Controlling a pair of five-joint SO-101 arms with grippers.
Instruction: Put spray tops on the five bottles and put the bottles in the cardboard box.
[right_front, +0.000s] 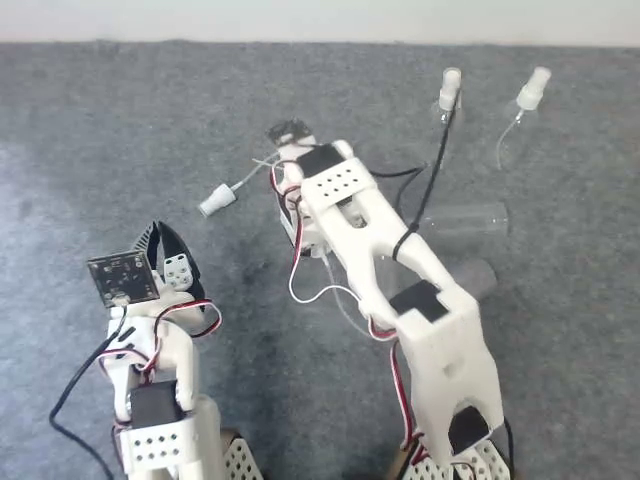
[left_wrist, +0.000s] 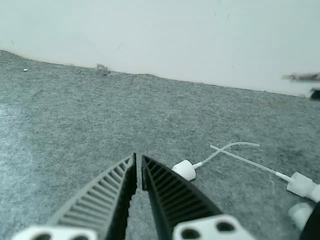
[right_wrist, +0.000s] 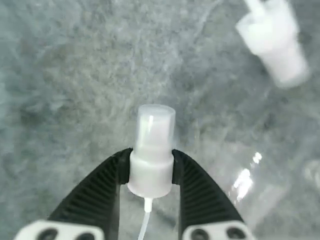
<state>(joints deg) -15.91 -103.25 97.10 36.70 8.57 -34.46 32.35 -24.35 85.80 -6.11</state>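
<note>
Grey mat (right_front: 100, 130) runs out to a white wall (left_wrist: 175, 35) at the far edge. The right arm (right_front: 380, 240) lies stretched across the middle toward the far side, with a black cable (right_front: 432, 170) draped over its back. At far right there's one capped bottle (right_front: 447, 100), and a second capped bottle (right_front: 527, 100) to its right; their clear bodies are hard to make out. Nearer, just right of the arm, a bare clear bottle (right_front: 470, 217) lies on its side. Nearer again, a greyish cylinder (right_front: 482, 275) sits right beside the arm, and I can't tell what that one is. Now the right gripper (right_wrist: 150, 159): it's clamped snug on a spray top (right_wrist: 152, 132), fingers pinching the collar from both sides. The nozzle pokes out past the fingertips and the thin tube trails back between the jaws, all of it above the mat at the arm's far end. Beyond it, apart, another spray top (right_wrist: 274, 42) lies on the mat. At near left is the left gripper (left_wrist: 138, 161), jaws almost together with just a sliver of gap and nothing between them. A loose spray top (right_front: 217, 200) lies farther out and to its right, not touching, between it and the right arm's wrist, its tube curling off toward that arm.
</note>
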